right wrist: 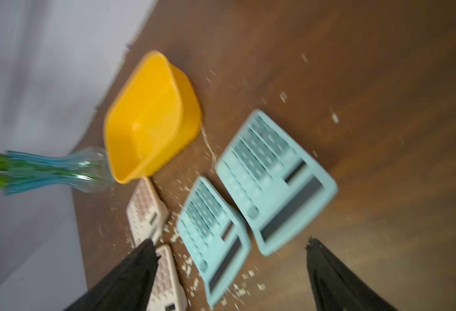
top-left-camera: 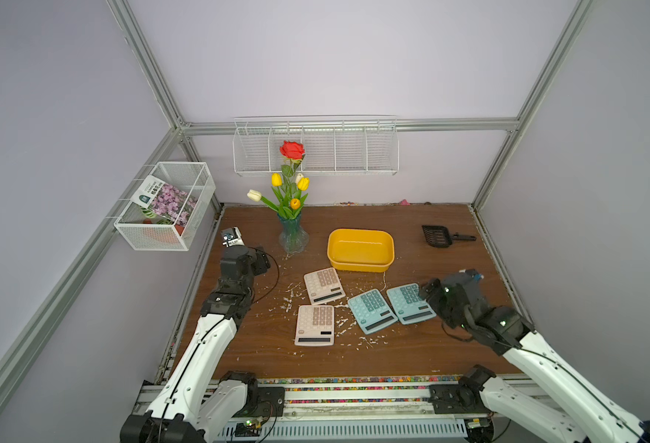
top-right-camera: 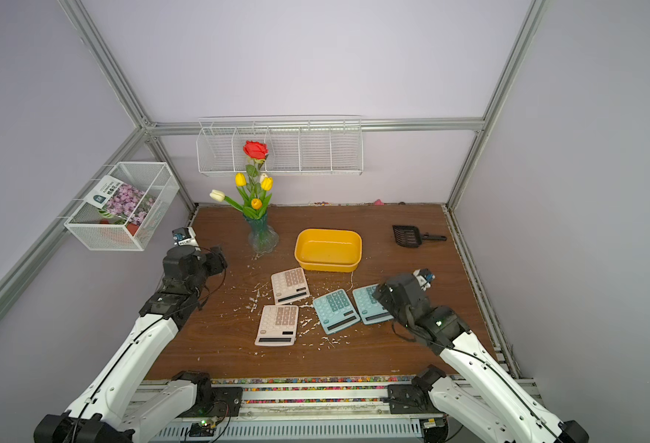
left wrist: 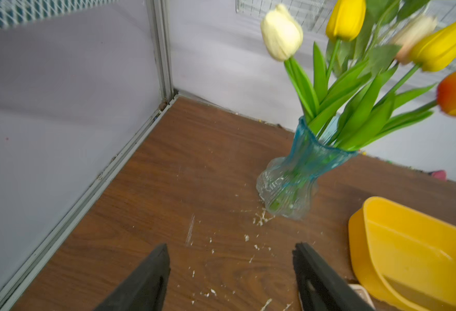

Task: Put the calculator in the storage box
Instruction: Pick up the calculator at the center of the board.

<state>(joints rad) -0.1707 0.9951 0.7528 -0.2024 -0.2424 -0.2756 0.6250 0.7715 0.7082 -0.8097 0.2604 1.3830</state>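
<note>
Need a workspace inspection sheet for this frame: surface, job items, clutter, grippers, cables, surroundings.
Surface: brown wooden table, strewn with white crumbs.
Job's things: yellow storage box holds no calculator; far beige calculator, near beige calculator, left blue calculator and right blue calculator lie flat on the table in front of it.
Clutter: glass vase of flowers; black scoop towards the far right corner.
Grippers: left gripper open, over bare table near the vase; right gripper open, by the right blue calculator; neither holds anything.
Cables: black cable loops off the left wrist; another cable hangs under the right arm.
Surroundings: wire basket with a seed packet on the left wall; wire rack on the back wall.
</note>
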